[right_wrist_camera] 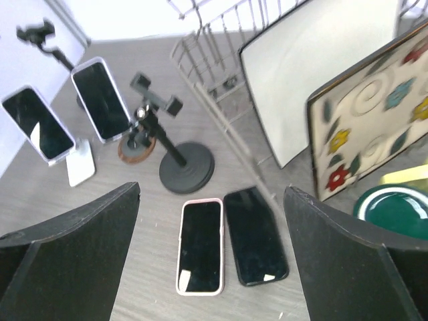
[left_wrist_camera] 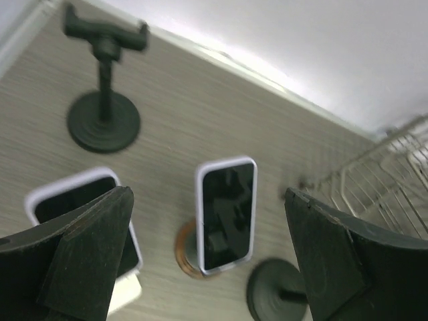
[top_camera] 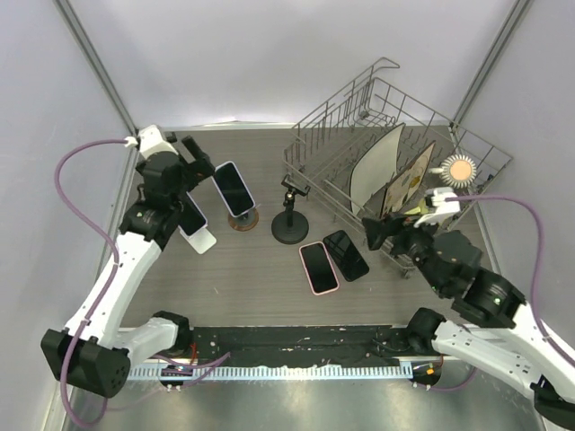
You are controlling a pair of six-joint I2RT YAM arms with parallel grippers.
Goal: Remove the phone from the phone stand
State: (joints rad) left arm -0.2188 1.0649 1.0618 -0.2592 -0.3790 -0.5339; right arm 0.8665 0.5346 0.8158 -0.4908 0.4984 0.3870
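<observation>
The worktop (top_camera: 252,269) carries a dish rack (top_camera: 328,112) on its right. The left tool (left_wrist_camera: 207,194) gapes wide, empty, over the white-cased phone (left_wrist_camera: 226,214) leaning in its round brown stand (left_wrist_camera: 182,251). The right tool (right_wrist_camera: 212,188) is also wide, above 2 flat phones (right_wrist_camera: 200,244).

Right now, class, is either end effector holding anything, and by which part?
Nothing is held. The left end effector is open, clear of the phone on the brown stand; the right end effector is open and empty.

Lab robot cell; plain white walls (top_camera: 269,54)
</observation>
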